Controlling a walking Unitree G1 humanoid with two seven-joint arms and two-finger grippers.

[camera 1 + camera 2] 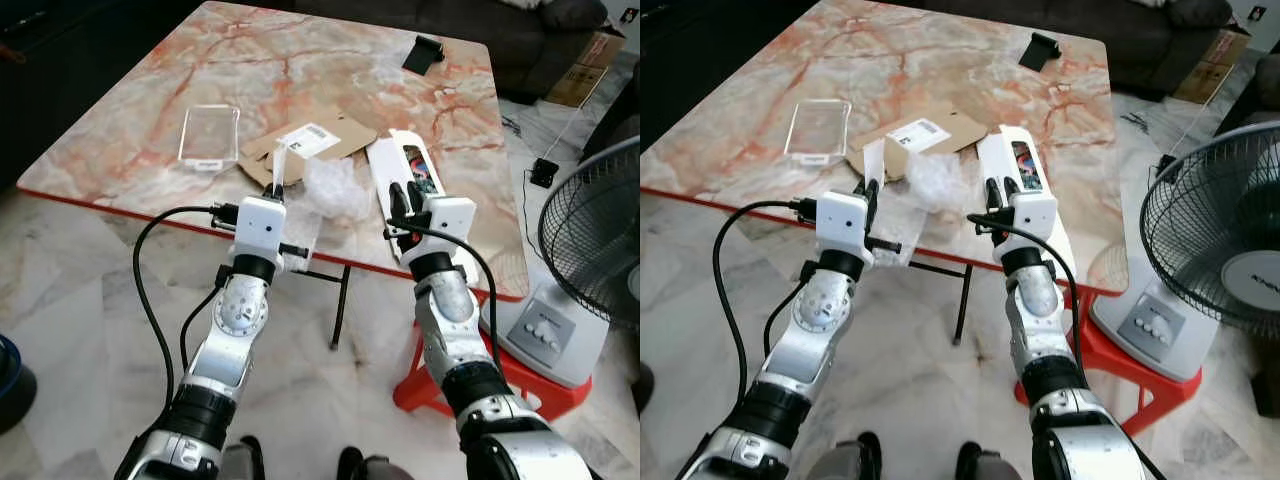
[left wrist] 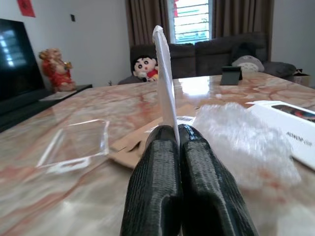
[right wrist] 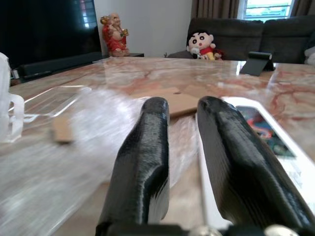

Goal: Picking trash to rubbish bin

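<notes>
My left gripper (image 1: pixel 278 187) is shut on a thin white strip (image 2: pixel 165 83) that stands upright from its fingertips, at the near edge of the marble table (image 1: pixel 120 150). Just beyond it lies a crumpled piece of clear bubble wrap (image 1: pixel 335 188). A flat brown cardboard piece with a white label (image 1: pixel 312 138) lies behind the wrap. My right gripper (image 1: pixel 405 193) is open, its fingers (image 3: pixel 147 142) hovering low over the near end of a long white box (image 1: pixel 395 160) with a colourful picture.
A clear plastic tray (image 1: pixel 210 135) lies left of the cardboard. A black stand (image 1: pixel 424 52) sits at the table's far side. A floor fan (image 1: pixel 590 230) and a red stool (image 1: pixel 510 375) stand close on the right. A dark round object (image 1: pixel 8 385) sits on the floor at far left.
</notes>
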